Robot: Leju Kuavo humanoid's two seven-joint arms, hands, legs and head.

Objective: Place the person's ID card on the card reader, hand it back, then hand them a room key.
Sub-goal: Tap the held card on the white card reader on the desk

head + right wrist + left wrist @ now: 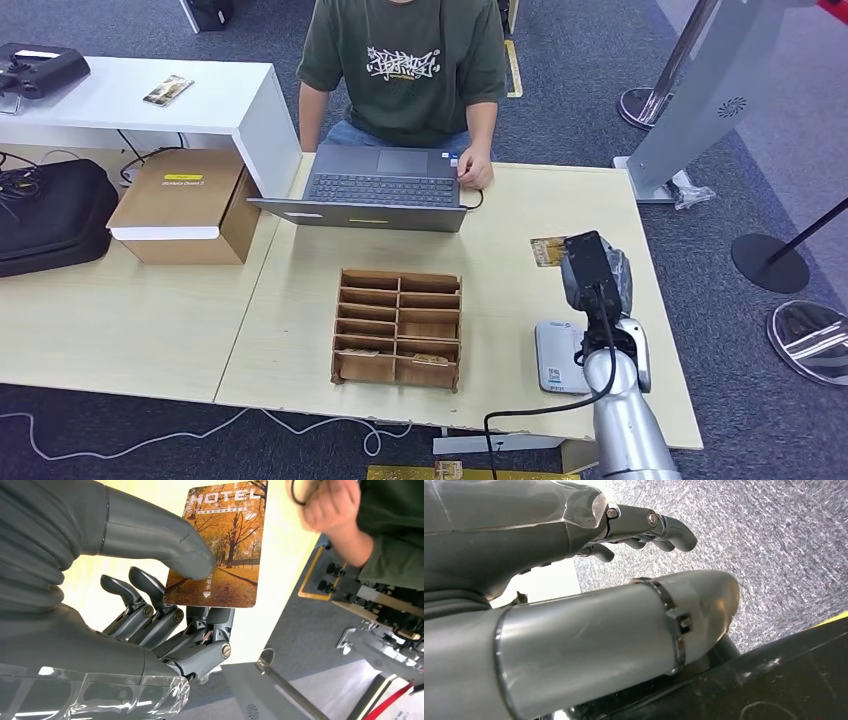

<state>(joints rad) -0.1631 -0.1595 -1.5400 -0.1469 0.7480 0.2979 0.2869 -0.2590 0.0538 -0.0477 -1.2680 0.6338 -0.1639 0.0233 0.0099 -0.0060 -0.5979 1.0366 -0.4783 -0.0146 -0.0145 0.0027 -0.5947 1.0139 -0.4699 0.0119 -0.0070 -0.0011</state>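
A humanoid robot at a hotel-style counter (500, 210) holds out a room key (220, 545), an orange card printed with autumn trees and the word HOTEL, pinched between the thumb and fingers of its right hand (165, 605). The card's long axis runs sideways across the hand, toward the robot's left, and at the far side of the counter a person (410, 70) in a green T-shirt sits with one hand (475, 170) resting beside an open laptop (385, 190). From the head view the key's edge (548, 250) shows just past the raised right hand (595, 270), with the person's hand farther on and toward the robot's left, well apart from the card. The grey card reader (556, 358) lies on the counter near the robot's forearm, and a wooden slotted organiser (398, 328) stands at the counter's middle. The left hand (644, 530) hangs over the carpet, fingers loosely curled around nothing. By the look of it, the handover is the step remaining, and the right hand is the one placed for it.
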